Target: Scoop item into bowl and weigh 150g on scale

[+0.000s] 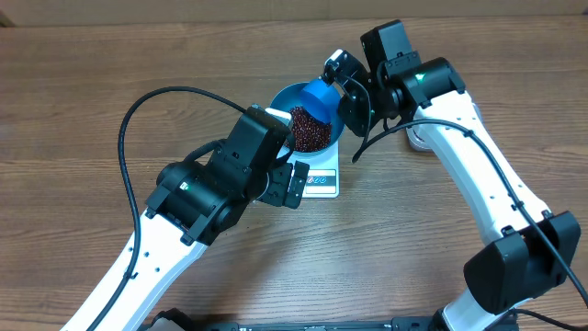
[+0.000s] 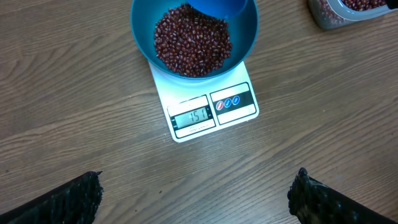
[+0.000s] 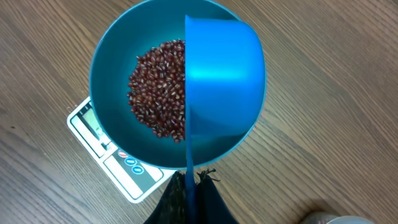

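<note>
Right fingers [image 3: 214,200] pinch scoop [image 3: 224,81], half-hiding beans [image 3: 155,87].

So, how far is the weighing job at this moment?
Done: a heap of beans lies in the bowl on the scale, whose display is lit. In hand: the right tool holds the scoop tipped over the bowl. Remaining: confirm the blurred reading, take the scoop away. The left tool is open, holding nothing.

display [image 2: 193,116] on the scale [image 2: 205,87] showing 151, label panel [image 2: 233,103] with small red and blue round symbols
</note>
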### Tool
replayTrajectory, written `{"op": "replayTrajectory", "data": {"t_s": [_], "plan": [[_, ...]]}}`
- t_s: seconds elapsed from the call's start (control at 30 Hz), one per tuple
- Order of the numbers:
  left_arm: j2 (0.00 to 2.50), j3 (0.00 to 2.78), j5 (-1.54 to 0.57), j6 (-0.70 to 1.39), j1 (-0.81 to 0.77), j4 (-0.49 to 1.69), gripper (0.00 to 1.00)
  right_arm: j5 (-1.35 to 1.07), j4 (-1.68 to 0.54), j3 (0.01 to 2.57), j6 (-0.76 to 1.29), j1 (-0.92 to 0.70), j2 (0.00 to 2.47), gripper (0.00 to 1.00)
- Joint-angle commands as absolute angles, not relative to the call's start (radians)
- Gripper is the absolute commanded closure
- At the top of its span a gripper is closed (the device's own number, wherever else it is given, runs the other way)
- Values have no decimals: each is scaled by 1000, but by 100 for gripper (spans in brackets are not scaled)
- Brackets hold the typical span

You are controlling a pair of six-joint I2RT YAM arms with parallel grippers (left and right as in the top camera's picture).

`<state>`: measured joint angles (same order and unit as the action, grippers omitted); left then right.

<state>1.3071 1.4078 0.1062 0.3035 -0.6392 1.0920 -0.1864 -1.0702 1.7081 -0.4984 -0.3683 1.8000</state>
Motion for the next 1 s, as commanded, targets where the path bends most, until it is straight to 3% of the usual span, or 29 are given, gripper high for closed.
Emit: {"op": "replayTrajectory", "data": {"t_s": [0.0, 0.97], "plan": [[1309, 1417, 115, 295, -635, 1089, 1, -173, -1059, 1703, -503, -373, 1813, 96], [1309, 1417, 115, 295, -635, 1089, 0, -42, -991, 1701, -499, -426, 1876, 96]]}}
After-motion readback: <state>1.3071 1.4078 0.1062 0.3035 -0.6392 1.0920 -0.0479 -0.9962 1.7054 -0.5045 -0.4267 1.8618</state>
